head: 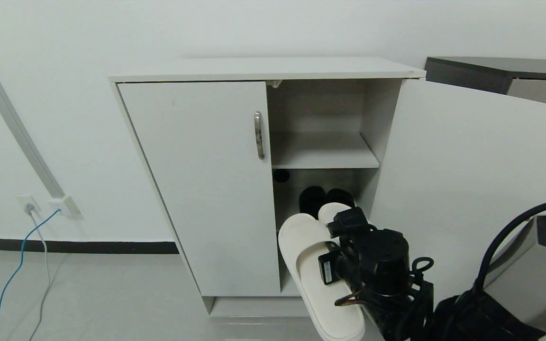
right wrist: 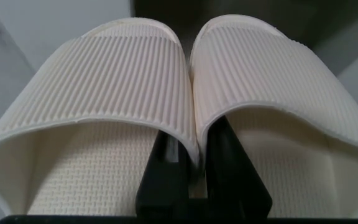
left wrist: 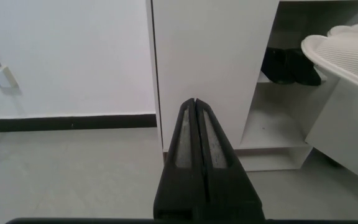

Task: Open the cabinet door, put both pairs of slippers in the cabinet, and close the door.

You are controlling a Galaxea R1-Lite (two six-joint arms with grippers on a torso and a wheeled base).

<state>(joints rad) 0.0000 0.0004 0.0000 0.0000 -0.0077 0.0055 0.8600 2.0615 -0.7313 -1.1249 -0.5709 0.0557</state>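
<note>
**Operator:** Where's the white pair right now?

**Spotter:** Your right gripper point(right wrist: 197, 162) has the white slippers point(head: 308, 265). One finger sits inside each slipper, and the two inner walls are pinched together between them. You're holding the pair in the air just in front of the cabinet point(head: 263, 68), toes pointing at the opening and soles sloping down toward you.

**Operator:** And the cabinet itself?

**Spotter:** Your right door point(head: 467, 180) is swung wide open. The left door point(head: 197, 180) is shut, with its metal handle point(head: 259, 135) on the edge next to the opening. The black slippers point(head: 323, 199) are inside, side by side on the shelf under the upper shelf point(head: 323, 151). The toes of your white pair are near them but not touching.

**Operator:** What about my left side?

**Spotter:** Your left gripper point(left wrist: 195, 124) holds nothing, and its fingers are pressed flat together. It hangs low over the floor point(head: 88, 293), facing the shut left door.

**Operator:** Anything else around?

**Spotter:** A wall socket point(head: 29, 203) is off to your left, well away from the cabinet. A blue cable point(head: 12, 274) trails from it down to the floor.
</note>
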